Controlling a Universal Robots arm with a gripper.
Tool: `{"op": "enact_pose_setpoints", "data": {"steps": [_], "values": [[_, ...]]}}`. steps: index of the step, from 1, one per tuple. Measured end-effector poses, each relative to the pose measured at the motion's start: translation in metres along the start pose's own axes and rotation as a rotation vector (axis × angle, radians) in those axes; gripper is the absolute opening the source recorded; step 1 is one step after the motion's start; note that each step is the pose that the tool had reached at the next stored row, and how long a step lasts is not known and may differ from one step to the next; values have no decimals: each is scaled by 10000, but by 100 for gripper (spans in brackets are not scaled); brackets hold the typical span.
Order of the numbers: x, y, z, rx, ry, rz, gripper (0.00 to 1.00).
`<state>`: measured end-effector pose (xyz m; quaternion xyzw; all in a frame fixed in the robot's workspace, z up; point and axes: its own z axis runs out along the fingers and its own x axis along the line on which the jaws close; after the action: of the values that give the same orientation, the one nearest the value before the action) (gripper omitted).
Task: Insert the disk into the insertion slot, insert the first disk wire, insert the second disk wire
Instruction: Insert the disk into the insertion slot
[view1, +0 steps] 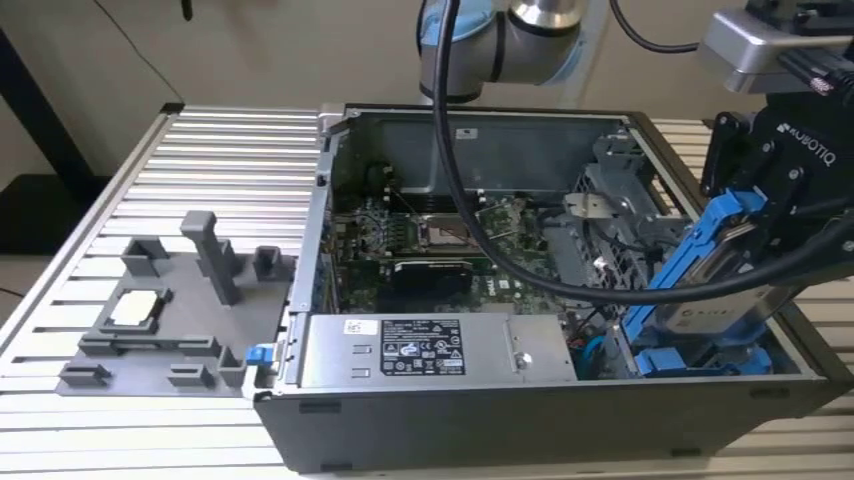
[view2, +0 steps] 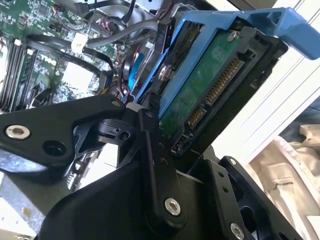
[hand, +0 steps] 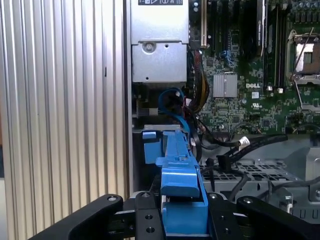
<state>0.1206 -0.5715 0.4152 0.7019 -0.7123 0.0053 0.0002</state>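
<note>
Disk (view1: 705, 300) is held in the jaws and tilted steeply, with its blue carrier bracket toward the exterior view's left. The lower end is down inside the open case (view1: 534, 425) at the exterior view's right, at the blue fittings of the insertion slot (view1: 674, 362). The upper end stands above the case rim, so the disk is not lying flat in the bay. Can't tell whether the lower end touches the fittings.

Gripper (view1: 754, 235) is clenched on the disk. In the first wrist view the black fingers (hand: 145, 222) sit on both sides of the blue bracket, tight against it. The second wrist view shows the disk (view2: 207, 85) from its board side, with the green circuit board and connector row facing the camera and one finger (view2: 152, 150) along its edge.

Just beside the slot, toward the exterior view's left, is the grey labelled power-supply box (view1: 400, 350). A blue cable (hand: 170, 97) loops between the two in the first wrist view. Behind them is the motherboard (view1: 427, 235), with black cables (hand: 250, 145) lying across it near the bay.

A thick black cable (view1: 461, 150) hangs from the arm (view1: 501, 40) and crosses over the case to the gripper.

Grey fixture tray (view1: 160, 320) with upright posts sits on the ribbed table (view1: 200, 140), at the exterior view's left of the case and well apart from the disk.
</note>
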Motion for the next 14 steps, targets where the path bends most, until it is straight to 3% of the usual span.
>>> {"op": "enact_pose_setpoints", "data": {"steps": [7, 14], "values": [[-5, -8, 52, 1, -7, -139, 33], [-11, -9, 131, 0, -93, -220, 33]]}}
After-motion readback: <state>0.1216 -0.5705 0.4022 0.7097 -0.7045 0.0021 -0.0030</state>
